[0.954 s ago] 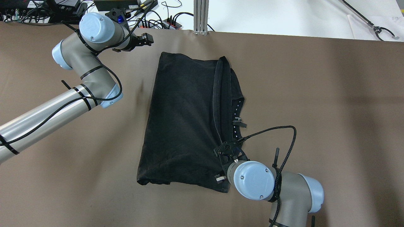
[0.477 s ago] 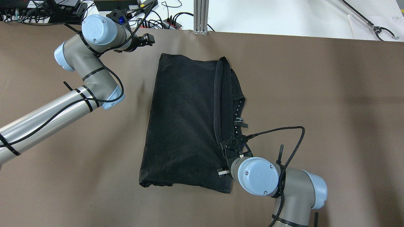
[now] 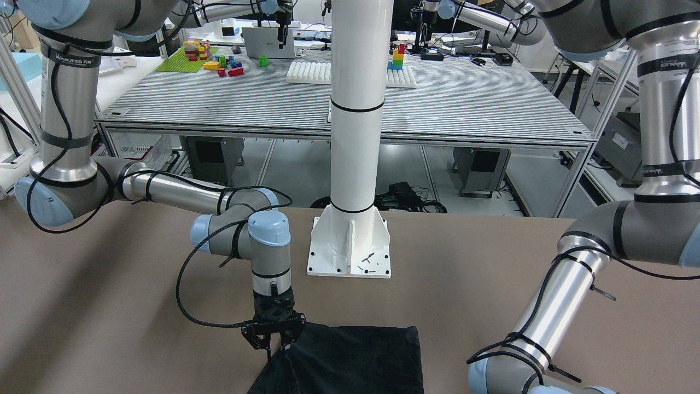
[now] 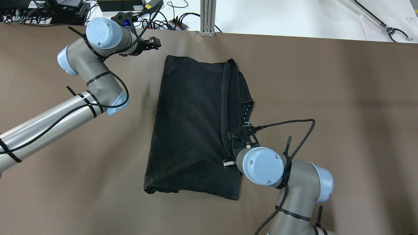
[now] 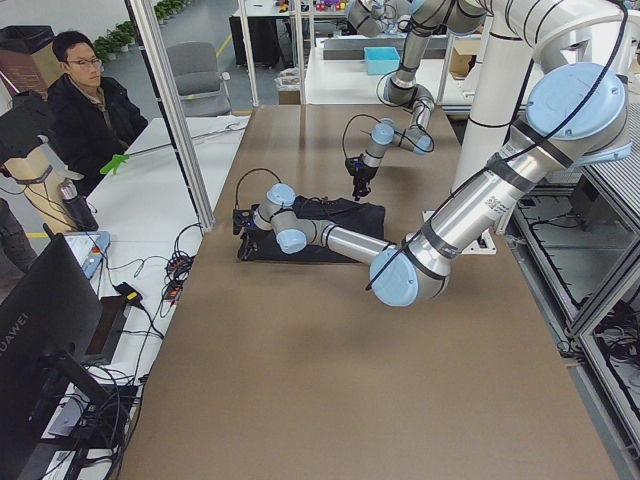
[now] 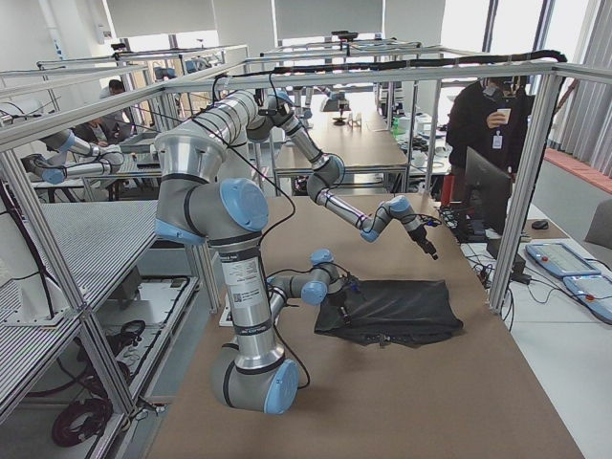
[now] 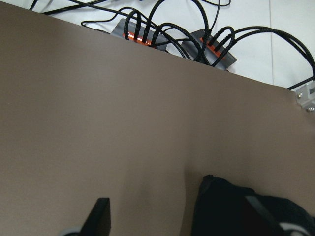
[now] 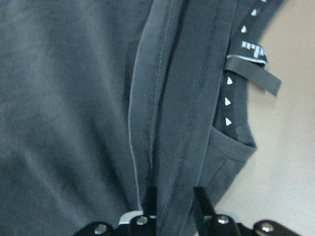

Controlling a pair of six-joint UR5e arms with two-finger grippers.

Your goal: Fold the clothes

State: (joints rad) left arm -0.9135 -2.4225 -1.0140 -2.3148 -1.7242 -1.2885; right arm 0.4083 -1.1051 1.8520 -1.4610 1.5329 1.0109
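Note:
The black clothes (image 4: 189, 124) lie flat on the brown table, with the right side folded over in a long hem ridge. My right gripper (image 4: 232, 156) is at the near right part of that ridge. In the right wrist view its fingers (image 8: 150, 199) stand close together with a fold of the fabric (image 8: 74, 98) between them. In the front view it (image 3: 272, 346) points straight down onto the cloth (image 3: 355, 361). My left gripper (image 4: 154, 43) is open and empty, just beyond the cloth's far left corner (image 7: 236, 206).
The white post (image 3: 353, 137) and its base plate (image 3: 350, 257) stand at the robot's side of the table. Power strips and cables (image 4: 163, 23) and an aluminium post (image 4: 208, 16) lie past the far edge. An operator (image 5: 95, 100) sits beyond that edge.
My right gripper has moved away from the robot along the cloth's right hem. The left arm has shifted slightly. The cloth's outline has barely changed.

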